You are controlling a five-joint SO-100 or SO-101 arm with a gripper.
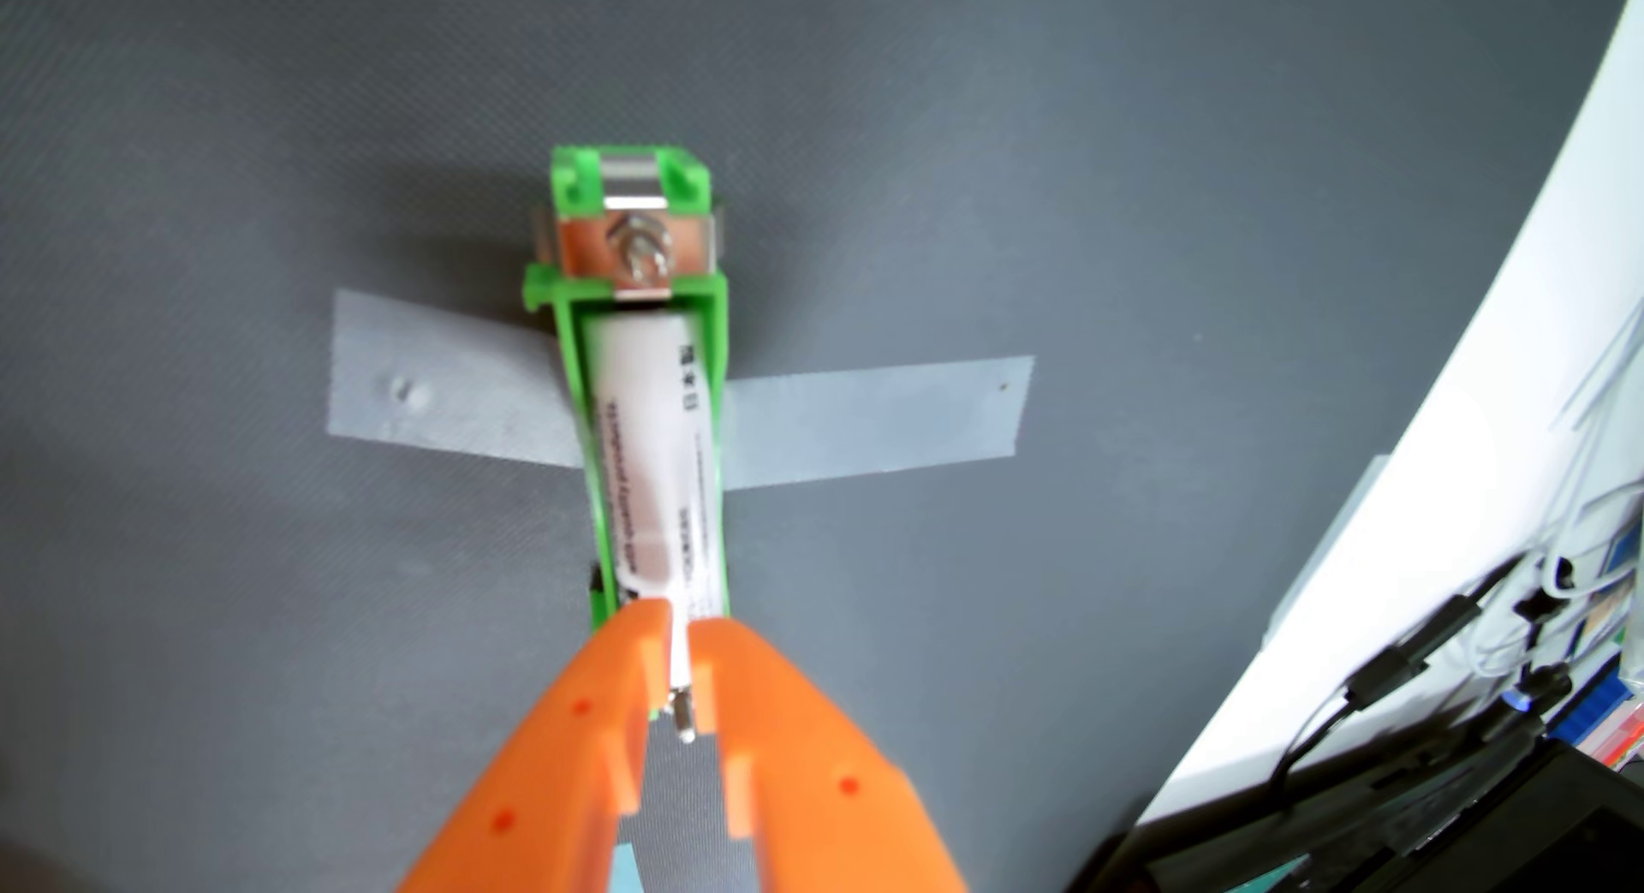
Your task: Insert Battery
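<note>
In the wrist view the orange two-finger tool is nearly shut over the near end of the white cylindrical battery, which lies lengthwise in the green plastic holder taped to the grey bench. Seating looks nearly done; next, I judge, press the near end down, then lift away.

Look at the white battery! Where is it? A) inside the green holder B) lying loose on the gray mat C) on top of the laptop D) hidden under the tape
A: the white battery lies lengthwise between the walls of the green holder, with the orange fingers nearly shut above its near end.
</note>
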